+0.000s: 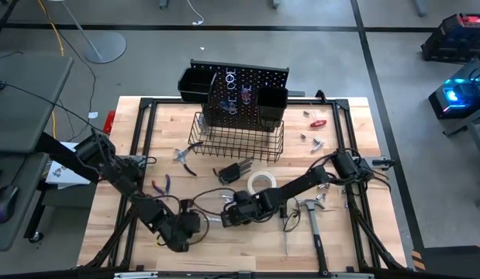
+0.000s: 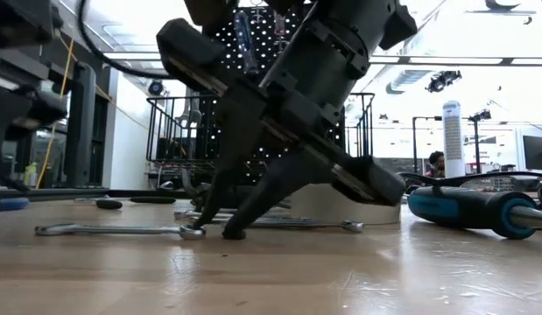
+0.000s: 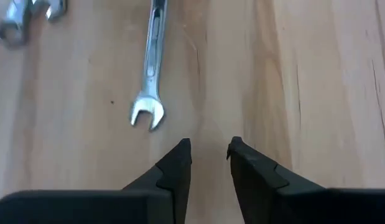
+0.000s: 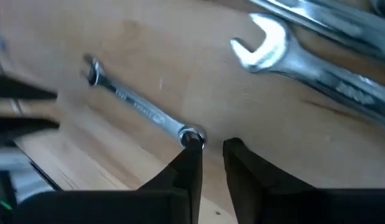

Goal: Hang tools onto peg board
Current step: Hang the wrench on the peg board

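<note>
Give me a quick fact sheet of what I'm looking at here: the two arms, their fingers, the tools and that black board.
Left gripper: low over bare wood near the table's front, fingers slightly apart, holding nothing
Right gripper: beside it, fingers slightly apart, tips at the ring end of a small wrench lying flat
Peg board: upright at the table's back, wire basket in front
Tools on table: pliers, tape roll, hammer
Tools in hand: none
</note>
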Available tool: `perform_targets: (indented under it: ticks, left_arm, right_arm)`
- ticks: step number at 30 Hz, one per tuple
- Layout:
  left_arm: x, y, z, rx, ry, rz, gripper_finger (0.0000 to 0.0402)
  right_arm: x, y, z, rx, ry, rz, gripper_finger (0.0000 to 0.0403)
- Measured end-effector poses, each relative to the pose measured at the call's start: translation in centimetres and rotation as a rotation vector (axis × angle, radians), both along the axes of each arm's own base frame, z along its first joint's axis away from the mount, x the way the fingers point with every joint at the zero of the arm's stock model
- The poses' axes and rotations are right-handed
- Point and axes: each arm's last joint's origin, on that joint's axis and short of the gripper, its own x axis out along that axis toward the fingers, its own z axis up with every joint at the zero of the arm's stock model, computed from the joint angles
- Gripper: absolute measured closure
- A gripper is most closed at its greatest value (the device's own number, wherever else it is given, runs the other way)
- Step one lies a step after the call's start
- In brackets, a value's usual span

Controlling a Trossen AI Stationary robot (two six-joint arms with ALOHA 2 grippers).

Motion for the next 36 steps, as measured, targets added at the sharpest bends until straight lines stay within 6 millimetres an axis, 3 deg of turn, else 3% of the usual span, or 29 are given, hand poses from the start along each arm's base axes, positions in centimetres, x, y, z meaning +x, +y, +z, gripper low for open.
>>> perform_targets:
  ticks: [5,9,14,21,31,36]
  left_arm:
    - [0.6,-0.2,1.2,0.124,-0.030,-0.059,0.0298]
    - [1.0,0.0,1.5,0.199,-0.055,-0.114,0.0297]
    - [1.2,0.4,1.6,0.214,-0.027,-0.100,0.0297]
    - [0.6,0.6,1.4,0.222,0.036,-0.095,0.0297]
    - [-0.6,0.0,1.2,0.191,0.059,-0.031,0.0297]
    - [-1.3,-0.6,1.2,0.151,0.064,-0.008,0.0298]
  right_arm:
    - [0.1,-0.2,0.0,0.177,0.063,-0.235,0.0336]
    - [0.4,-0.2,0.1,0.227,0.059,-0.273,0.0336]
    - [1.3,0.3,1.2,0.173,0.018,-0.163,0.0335]
    - [2.2,0.5,4.5,0.041,0.010,-0.034,0.0335]
    - [2.6,0.3,5.0,-0.098,-0.035,0.121,0.0335]
    - [3.7,0.7,8.4,-0.272,-0.133,0.265,0.0336]
